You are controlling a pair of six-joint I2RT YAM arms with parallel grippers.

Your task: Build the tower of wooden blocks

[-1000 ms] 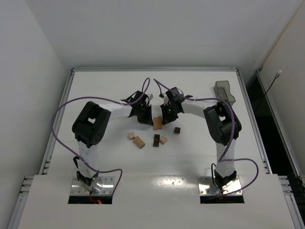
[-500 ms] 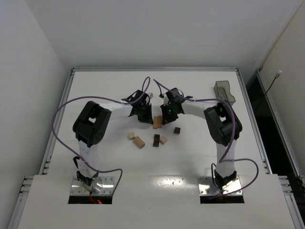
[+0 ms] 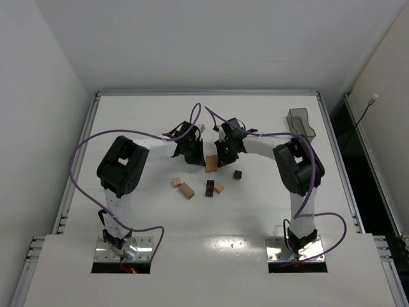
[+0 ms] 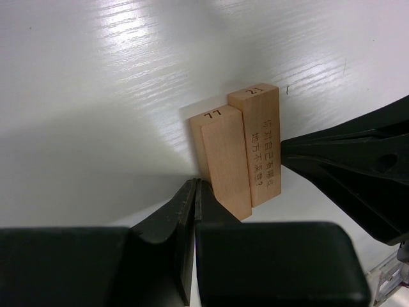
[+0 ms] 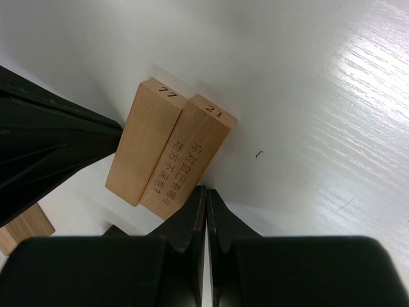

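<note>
Two light tan oblong wood blocks, marked 77 point(image 4: 220, 163) and 21 point(image 4: 262, 144), lie side by side on the white table point(image 3: 268, 204). In the top view they show as one tan pair point(image 3: 211, 165) between the grippers. My left gripper point(image 4: 195, 192) is shut and empty, its tips against block 77. My right gripper point(image 5: 206, 195) is shut and empty, its tips against block 21 point(image 5: 185, 160), with block 77 point(image 5: 146, 141) beyond it. The two grippers flank the pair from opposite sides point(image 3: 200, 160) point(image 3: 221, 160). No stacked tower shows.
Loose blocks lie nearer the arm bases: two tan ones point(image 3: 177, 182) point(image 3: 186, 190), a dark brown oblong point(image 3: 209, 188), a tan one point(image 3: 219, 188) and a dark brown cube point(image 3: 237, 174). A translucent grey bin point(image 3: 301, 123) stands at the back right.
</note>
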